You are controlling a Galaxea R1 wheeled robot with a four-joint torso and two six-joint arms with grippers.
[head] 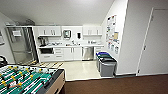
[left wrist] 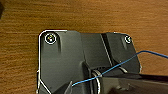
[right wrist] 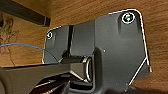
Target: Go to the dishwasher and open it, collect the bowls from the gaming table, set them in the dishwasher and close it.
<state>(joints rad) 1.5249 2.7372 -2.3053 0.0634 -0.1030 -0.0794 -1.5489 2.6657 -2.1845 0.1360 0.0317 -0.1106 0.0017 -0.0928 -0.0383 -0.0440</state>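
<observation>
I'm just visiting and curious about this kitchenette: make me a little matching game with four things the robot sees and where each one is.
Things:
1. stainless-steel dishwasher front
2. grey waste bins with blue and dark lids
3. green-field table-football table
4. paper notices

Places:
A. on the right-hand wall
B. nearest the camera, lower left
C. under the white counter, among white cabinets
D. on the pale floor beside the right-hand wall

Pairs: 1-C, 2-D, 3-B, 4-A

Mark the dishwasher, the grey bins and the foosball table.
dishwasher (head: 87,53): head view, middle of its steel front.
grey bins (head: 107,67): head view, front wall of the nearest bin.
foosball table (head: 55,86): head view, its wooden side.
</observation>
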